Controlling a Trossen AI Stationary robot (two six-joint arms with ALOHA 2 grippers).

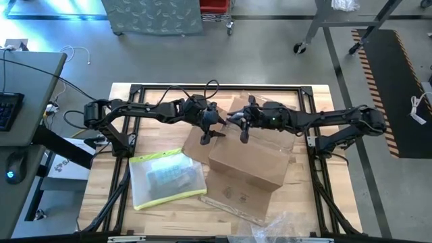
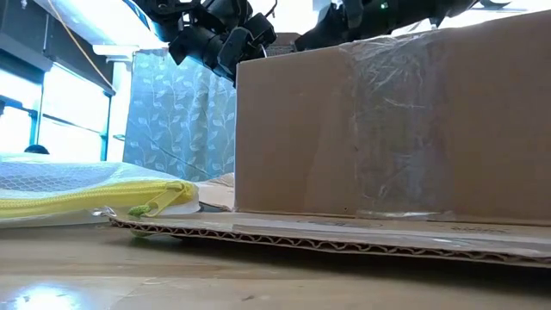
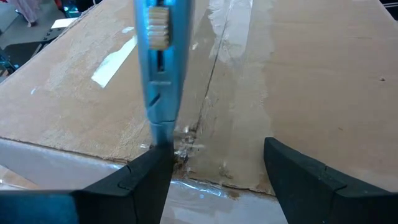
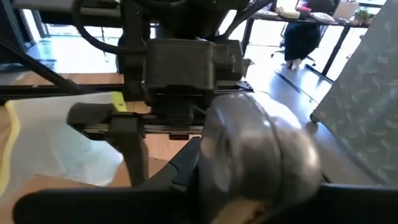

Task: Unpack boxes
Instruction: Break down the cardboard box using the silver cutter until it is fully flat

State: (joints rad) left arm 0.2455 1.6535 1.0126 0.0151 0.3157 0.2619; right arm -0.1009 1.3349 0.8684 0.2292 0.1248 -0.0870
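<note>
The brown cardboard box [image 1: 250, 165] stands mid-table on a flat-lying flap [image 2: 344, 237], with clear tape along its top seam [image 3: 242, 74]. My left gripper [image 1: 212, 135] hovers open at the box's far left top edge, one finger on either side of the seam's end [image 3: 211, 180]. My right gripper [image 1: 244, 131] faces it over the box's far edge, shut on a silver utility knife [image 3: 158, 62]. The knife's narrow end [image 3: 163, 127] reaches the seam beside my left gripper's finger [image 3: 143, 177]. My right gripper holds the knife by its rounded silver body [image 4: 261, 155] between its two fingers, coming nearly level from the table's right. The knife points toward my left gripper, its narrow end down at the taped seam at the box's edge. Whether my left gripper's finger touches the knife, I cannot tell.
A clear sleeve with a yellow zip edge [image 1: 165, 179] lies on the table left of the box. Crinkly clear film [image 1: 287, 226] lies at the near edge. Black frame rails [image 1: 135, 88] border the tabletop. A desk with a keyboard [image 1: 8, 108] stands beyond the left edge.
</note>
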